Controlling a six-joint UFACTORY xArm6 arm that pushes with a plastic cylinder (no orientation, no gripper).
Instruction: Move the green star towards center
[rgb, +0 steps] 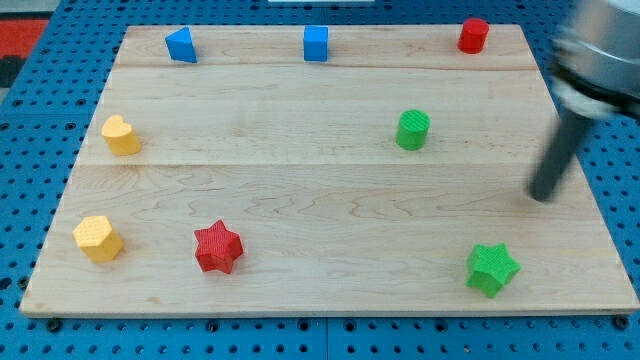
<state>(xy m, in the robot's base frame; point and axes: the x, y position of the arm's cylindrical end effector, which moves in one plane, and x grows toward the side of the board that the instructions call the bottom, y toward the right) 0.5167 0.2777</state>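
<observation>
While the wooden worktop (300, 190) fills nearly the whole view, lying on a blue pegboard (30, 120) that shows round its edges, my arm comes in blurred at the view's top right. It carries no claw, so nothing opens, closes or holds; it ends in a dark rod, and my tip (541, 197) is moving near the worktop's right edge, touching no block. The blur makes the exact end of the rod a little uncertain.

The green star (492, 268) lies in the bottom right corner, near the front edge, below my tip and slightly to its left, clearly apart from it and far from the middle of the board. The red star (218, 247) sits near the bottom edge on the left side, with the yellow hexagon-like block (97, 238) further left, by the bottom left corner. Above that, near the left edge, is a yellow heart-shaped block (120, 135). The green cylinder (412, 130) stands right of the centre, up and left of my tip, well apart from it. Along the top edge stand a blue wedge-like block (181, 45) at the left, a blue cube (316, 44) in the middle and a red cylinder (473, 35) at the right.
</observation>
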